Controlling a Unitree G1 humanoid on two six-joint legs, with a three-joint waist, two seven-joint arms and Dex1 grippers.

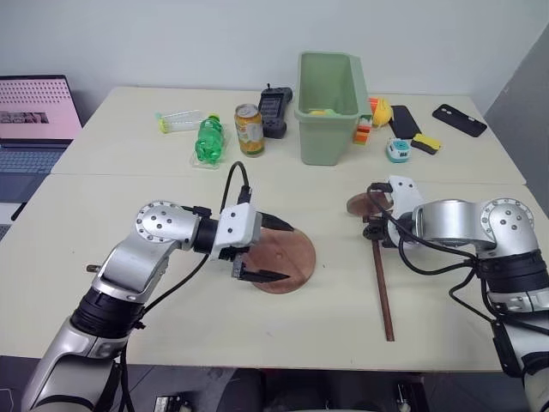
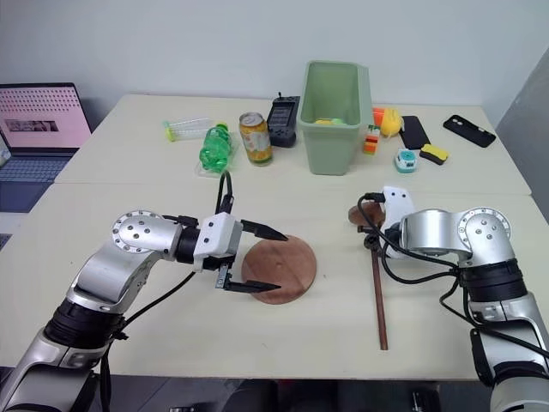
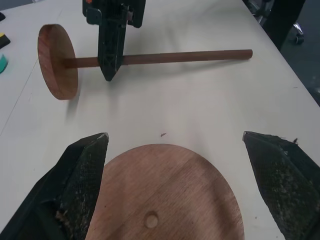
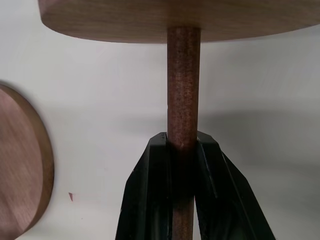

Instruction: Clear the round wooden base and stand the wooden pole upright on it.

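The round wooden base (image 1: 296, 257) lies flat on the table with its centre hole (image 3: 151, 219) showing and nothing on it. My left gripper (image 1: 289, 252) is open, one finger (image 3: 75, 185) on each side, over the base's near-left part. The wooden pole (image 1: 383, 287) lies along the table to the right, its fixed disc (image 1: 360, 204) standing on edge at the far end. My right gripper (image 4: 182, 145) is shut on the pole a short way below that disc; it is also seen in the left wrist view (image 3: 109, 70).
At the back stand a green bin (image 1: 328, 94), a can (image 1: 249, 129), a green bottle (image 1: 208, 139), a clear bottle (image 1: 180, 120) and a black handset (image 1: 274, 112). Two phones (image 1: 403, 120) and small toys (image 1: 399, 150) lie back right. A laptop (image 1: 30, 120) sits far left.
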